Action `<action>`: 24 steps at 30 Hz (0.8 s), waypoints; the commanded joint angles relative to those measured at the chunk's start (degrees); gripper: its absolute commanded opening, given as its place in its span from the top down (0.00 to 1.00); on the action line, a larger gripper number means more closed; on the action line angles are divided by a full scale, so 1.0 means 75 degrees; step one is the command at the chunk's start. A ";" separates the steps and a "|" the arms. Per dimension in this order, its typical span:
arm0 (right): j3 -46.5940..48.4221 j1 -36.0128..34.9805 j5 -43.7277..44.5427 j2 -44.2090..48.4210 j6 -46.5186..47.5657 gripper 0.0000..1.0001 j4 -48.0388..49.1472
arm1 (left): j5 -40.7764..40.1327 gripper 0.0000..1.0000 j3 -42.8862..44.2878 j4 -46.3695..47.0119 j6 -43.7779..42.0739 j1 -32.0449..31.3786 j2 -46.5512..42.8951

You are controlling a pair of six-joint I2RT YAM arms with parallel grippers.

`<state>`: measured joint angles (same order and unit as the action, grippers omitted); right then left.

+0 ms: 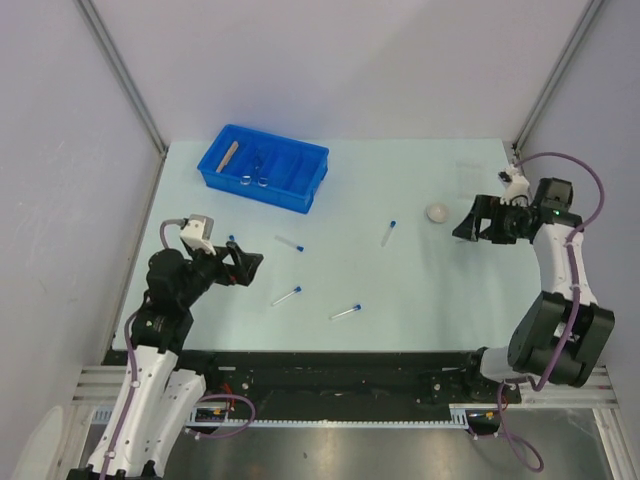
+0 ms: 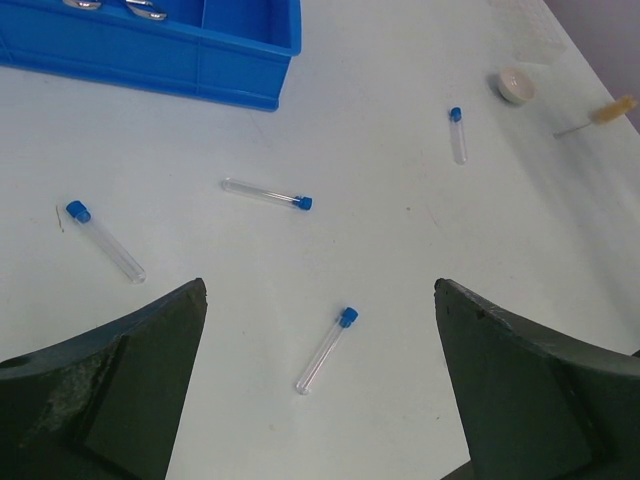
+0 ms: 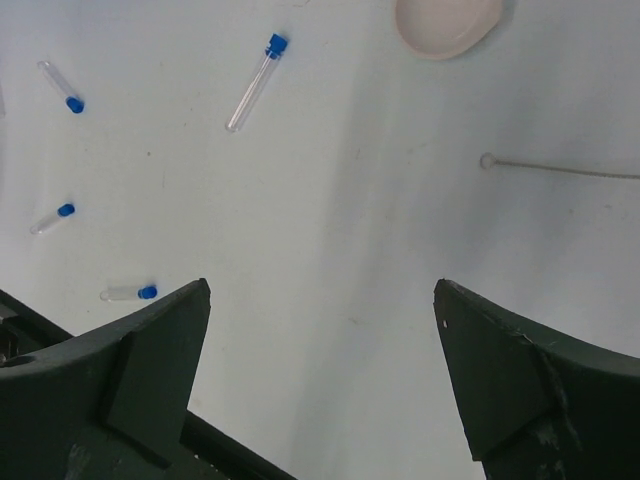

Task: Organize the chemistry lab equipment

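Several clear blue-capped tubes lie scattered on the pale table, among them one (image 1: 289, 243), another (image 1: 388, 232) and a third (image 1: 346, 312). My left gripper (image 1: 254, 263) hovers open at the left; in its wrist view (image 2: 320, 285) a tube (image 2: 323, 350) lies on the table between and beyond the fingers, untouched. At the right my right gripper (image 1: 463, 229) is open and empty (image 3: 322, 285), just right of the small white dish (image 1: 437, 213). A thin brown-handled tool (image 2: 600, 115) lies past the dish (image 2: 516, 85). The wooden stick (image 1: 229, 155) and metal tongs (image 1: 257, 172) rest inside the bin.
The blue compartmented bin (image 1: 305, 188) stands at the back left. A faint clear tube rack (image 2: 527, 22) sits at the far right corner. Grey walls close in on three sides, and the arm bases and rail run along the near edge.
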<state>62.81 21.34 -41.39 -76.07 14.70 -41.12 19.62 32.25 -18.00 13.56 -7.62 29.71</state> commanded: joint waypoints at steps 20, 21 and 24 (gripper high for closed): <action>0.2863 -0.1170 0.1159 -0.5524 -0.2955 0.53 0.2436 | -0.0471 0.00 -0.0069 0.0173 -0.0015 -0.0027 0.0187; 0.2992 -0.1170 0.1159 -0.5594 -0.3037 0.55 0.2448 | -0.0425 0.00 -0.0070 0.0173 -0.0015 -0.0027 0.0175; 0.3191 -0.1182 0.1217 -0.5853 -0.3260 0.59 0.2530 | -0.0331 0.00 -0.0093 0.0255 -0.0015 -0.0027 0.0187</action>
<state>82.63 12.86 -31.75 -118.48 -6.26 -24.62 15.81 32.12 -18.44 13.52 -7.66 31.73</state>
